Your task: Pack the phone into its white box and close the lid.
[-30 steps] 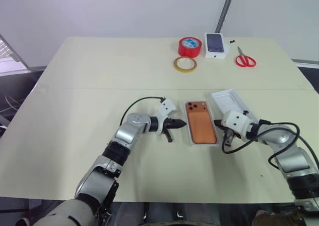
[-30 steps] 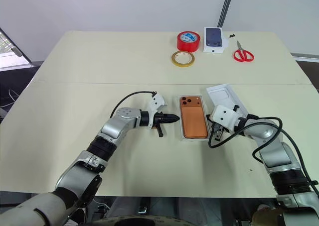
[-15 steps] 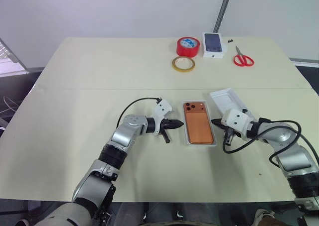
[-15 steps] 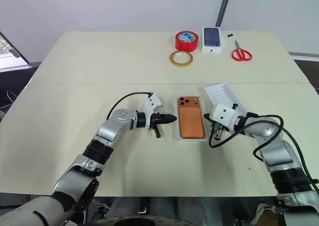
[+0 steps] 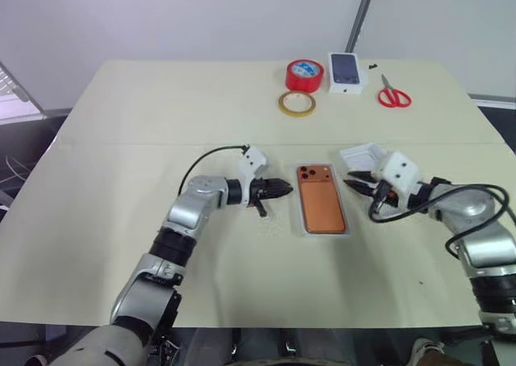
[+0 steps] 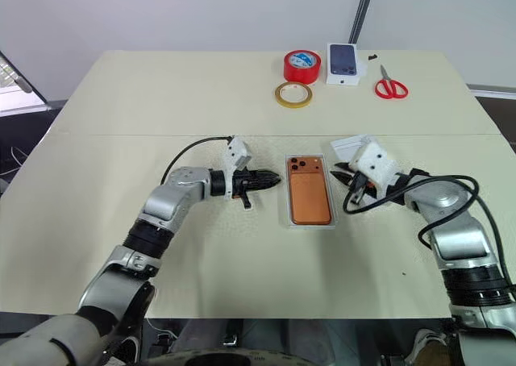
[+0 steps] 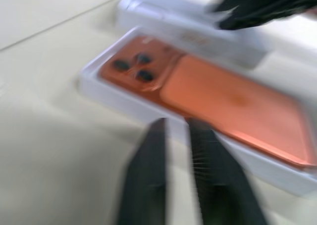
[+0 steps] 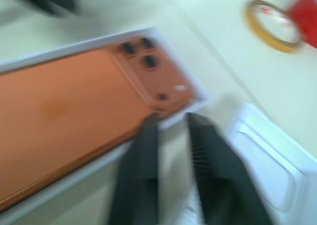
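The phone [image 5: 322, 207], slim and orange with rounded corners and a matt-looking back, is lying camera side up inside the white box [image 5: 305, 224], a shallow thin-rimmed tray resting near the middle of the cream table [image 5: 129, 124]. A raised full-width bar with three dark lenses is showing at the phone's far end. The left gripper [image 5: 284, 190] is being held just beside the box's left edge, its black fingers [image 7: 148, 175] parted by a narrow gap and nothing being gripped between them. The right gripper [image 5: 355, 181] is being held off the box's right side, fingers [image 8: 143, 170] likewise slightly apart and empty. Behind the right gripper a white moulded piece [image 5: 360, 154] is lying, possibly an insert with a recess, though it is being largely covered by the wrist. At the table's far edge a glossy red tape roll [image 5: 306, 75] with a blue-and-white label is standing, no lettering being legible on it; a flat yellowish tape ring [image 5: 297, 103], a small white box [image 5: 347, 73] printed with a dark phone, and red-handled scissors [image 5: 394, 95] are lying alongside.
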Controlling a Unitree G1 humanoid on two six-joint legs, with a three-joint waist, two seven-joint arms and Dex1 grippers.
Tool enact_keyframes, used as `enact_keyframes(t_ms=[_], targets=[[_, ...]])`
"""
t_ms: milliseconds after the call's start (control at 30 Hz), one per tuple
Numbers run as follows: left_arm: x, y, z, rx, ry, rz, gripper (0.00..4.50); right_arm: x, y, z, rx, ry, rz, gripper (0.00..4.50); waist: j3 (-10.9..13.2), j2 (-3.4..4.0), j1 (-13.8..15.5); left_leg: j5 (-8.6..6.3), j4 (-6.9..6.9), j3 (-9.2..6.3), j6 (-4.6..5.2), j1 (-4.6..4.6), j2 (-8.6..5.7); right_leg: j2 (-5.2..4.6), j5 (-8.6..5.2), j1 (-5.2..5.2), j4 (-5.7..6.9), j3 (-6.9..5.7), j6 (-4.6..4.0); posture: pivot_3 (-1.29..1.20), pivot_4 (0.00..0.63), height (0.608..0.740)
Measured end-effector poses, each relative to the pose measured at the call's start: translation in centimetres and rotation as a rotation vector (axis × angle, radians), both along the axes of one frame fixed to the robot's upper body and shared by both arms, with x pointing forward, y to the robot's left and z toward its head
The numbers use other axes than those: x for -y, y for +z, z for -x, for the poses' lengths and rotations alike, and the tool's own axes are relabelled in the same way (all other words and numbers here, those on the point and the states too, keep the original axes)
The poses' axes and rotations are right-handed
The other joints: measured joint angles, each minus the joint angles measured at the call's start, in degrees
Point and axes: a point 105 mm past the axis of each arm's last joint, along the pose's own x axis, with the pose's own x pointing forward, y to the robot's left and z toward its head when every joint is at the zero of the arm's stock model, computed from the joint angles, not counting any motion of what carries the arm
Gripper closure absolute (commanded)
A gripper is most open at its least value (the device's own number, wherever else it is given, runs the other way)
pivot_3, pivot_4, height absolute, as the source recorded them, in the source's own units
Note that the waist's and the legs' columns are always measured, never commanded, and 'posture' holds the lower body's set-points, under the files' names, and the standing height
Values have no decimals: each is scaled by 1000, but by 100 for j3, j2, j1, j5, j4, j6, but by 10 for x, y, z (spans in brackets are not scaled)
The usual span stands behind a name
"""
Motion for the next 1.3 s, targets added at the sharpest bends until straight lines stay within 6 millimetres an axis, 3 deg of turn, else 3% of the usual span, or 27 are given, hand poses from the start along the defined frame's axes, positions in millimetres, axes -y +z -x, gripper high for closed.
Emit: enact_keyframes(t_ms=[133, 267, 400, 667, 767, 967, 1300], targets=[[-16, 12, -2, 120, 29, 18, 59, 4, -11, 6, -7, -96, -55, 16, 0, 1, 1, -2, -3, 0, 3, 0, 0, -1, 0, -1, -1, 0, 0, 0, 150, 740], [-50, -2, 5, 127, 78, -20, 18, 14, -22, 23, -39, -204, -131, 0, -3, 7, -9, -5, -6, 1, 7, -2, 2, -1, 0, -8, 3, 1, 0, 0, 150, 740], [-83, -11, 15, 131, 132, -56, 18, 24, -15, 32, -15, -321, -161, 0, -3, 8, -15, -5, -6, 0, 9, -1, 3, -3, 0, -6, 3, 2, 0, 0, 150, 740], [-86, 15, 39, 305, -44, -74, 18, -10, -14, 19, -142, -294, -138, 0, -3, 12, -24, -6, -8, 1, 10, -1, 3, -4, -1, -9, 2, 2, -2, 0, 150, 740], [-92, 16, 45, 340, -101, -111, 18, 1, -17, 8, -213, -344, -34, 0, -3, 12, -28, -6, -8, 1, 10, -2, 3, -5, -1, -9, 0, 2, -3, 0, 150, 740], [-98, 15, 48, 360, -132, -136, 18, 12, -17, -7, -341, -437, -8, 0, -3, 12, -29, -7, -9, 1, 12, -8, 3, -5, -1, -15, 0, 1, -3, 0, 150, 740], [-100, 9, 57, 388, -133, -124, 18, -1, -15, 3, -610, -516, -66, 0, -3, 13, -48, -8, -10, 1, 13, -13, 5, -7, -1, -24, 2, 2, -3, 0, 150, 740]])
